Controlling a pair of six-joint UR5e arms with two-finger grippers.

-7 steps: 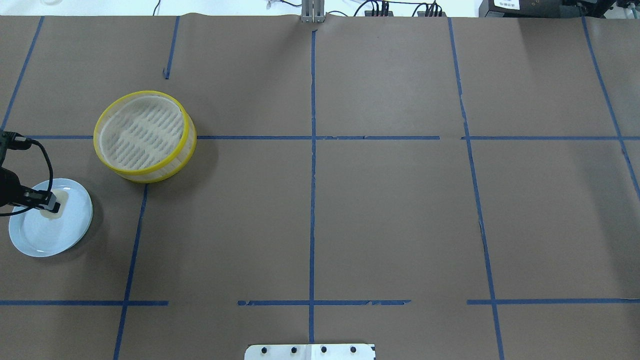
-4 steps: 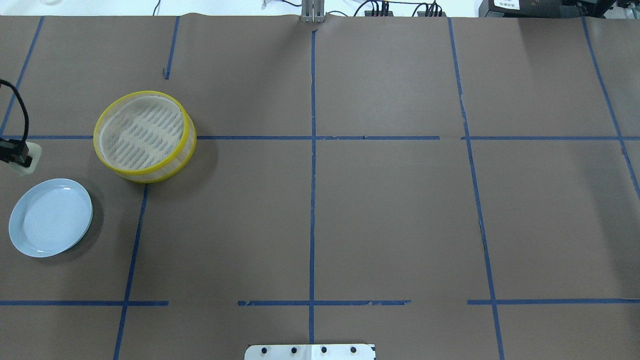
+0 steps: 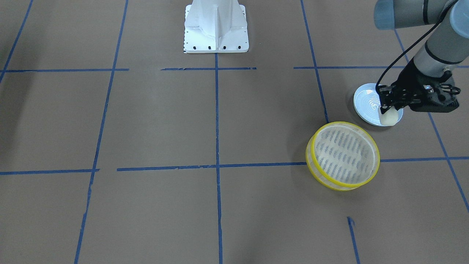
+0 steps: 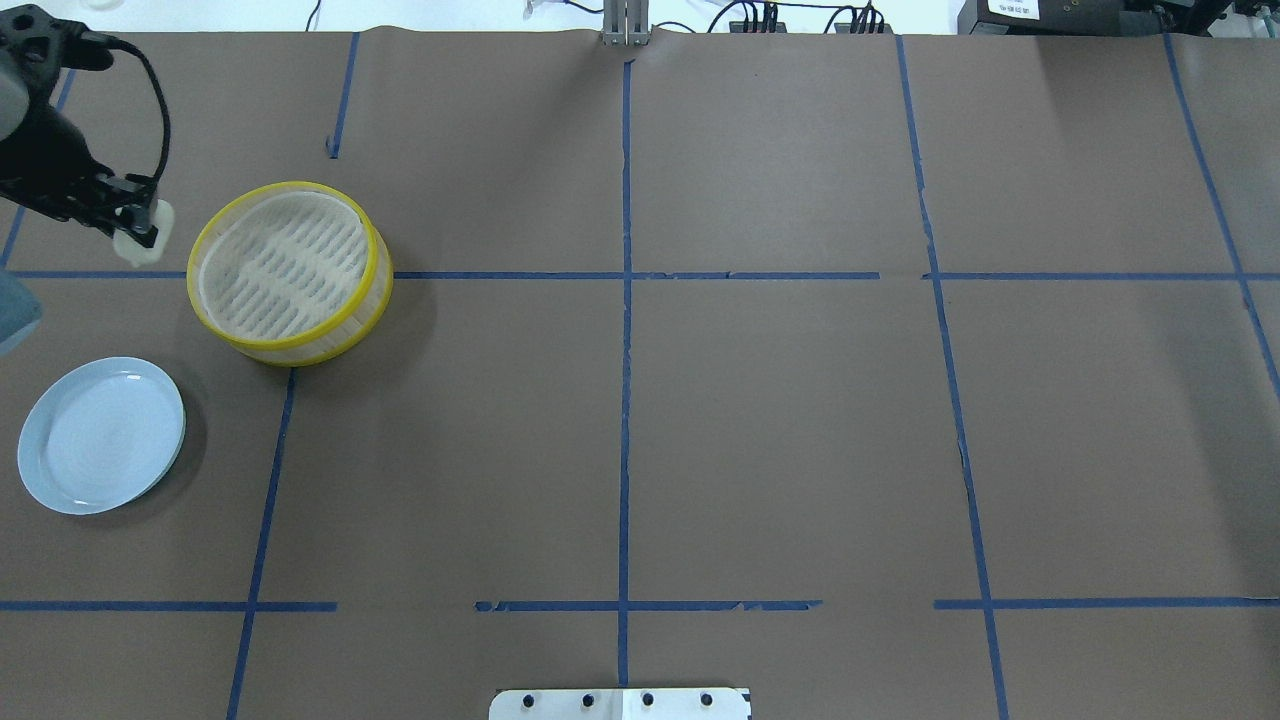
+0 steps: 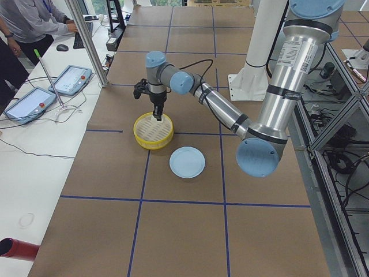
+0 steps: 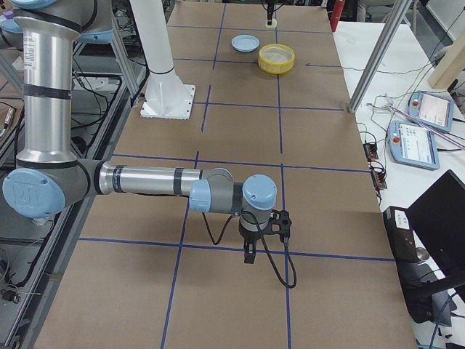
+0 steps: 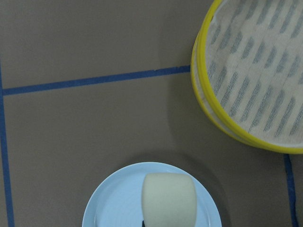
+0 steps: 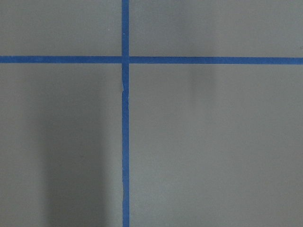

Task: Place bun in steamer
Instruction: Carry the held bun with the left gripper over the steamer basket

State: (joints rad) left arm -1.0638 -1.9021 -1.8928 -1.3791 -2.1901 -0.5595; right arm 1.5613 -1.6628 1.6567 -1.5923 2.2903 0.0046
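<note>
My left gripper (image 4: 138, 225) is shut on the cream-white bun (image 4: 132, 252) and holds it in the air, just left of the yellow-rimmed steamer (image 4: 289, 271). The steamer holds nothing. In the front-facing view the bun (image 3: 389, 117) hangs from the gripper (image 3: 387, 107) over the edge of the pale blue plate (image 3: 366, 104), beside the steamer (image 3: 343, 155). In the left wrist view the bun (image 7: 169, 198) fills the bottom middle, with the steamer (image 7: 255, 71) at the upper right. My right gripper (image 6: 249, 254) shows only in the exterior right view, far from these things; it is open.
The bare blue plate (image 4: 101, 434) lies on the table near and left of the steamer. Blue tape lines cross the brown table cover. The robot's white base (image 3: 215, 27) stands at the middle of the table's near edge. Operators' tablets lie on a side bench (image 5: 34, 98).
My left gripper has lifted the bun off the blue plate and carried it away from the robot, up to a spot beside the steamer's left rim. The plate is now bare.
</note>
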